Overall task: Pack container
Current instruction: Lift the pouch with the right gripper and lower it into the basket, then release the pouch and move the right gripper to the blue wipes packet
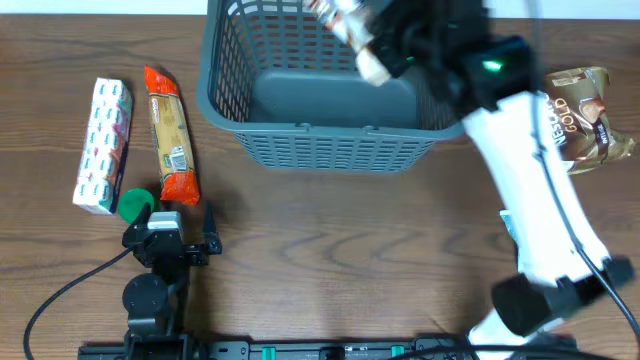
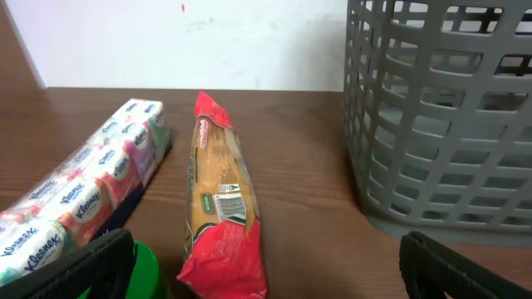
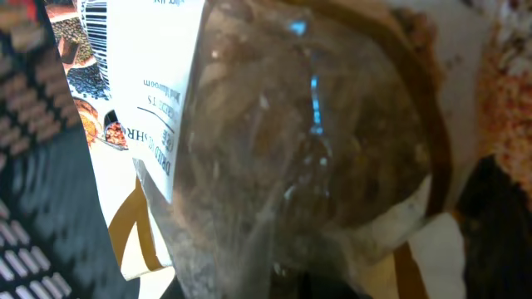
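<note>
The container (image 1: 320,150), a grey-blue slatted basket, stands at the back middle of the table; its wall (image 2: 440,124) fills the right of the left wrist view. My right gripper (image 1: 388,48) hangs over the basket's far right part, shut on a clear packet of dried brown pieces (image 1: 352,30). That packet (image 3: 299,141), with its white label, fills the right wrist view and hides the fingers. My left gripper (image 1: 170,228) rests open near the front left, with nothing between its fingers (image 2: 75,266). A red and orange pasta packet (image 2: 220,208) lies just ahead of it.
A long tissue pack (image 1: 103,145) lies left of the pasta packet (image 1: 171,135). A green round object (image 1: 134,205) sits by the left gripper. A brown chocolate pouch (image 1: 585,115) lies at the right, beside the right arm (image 1: 530,200).
</note>
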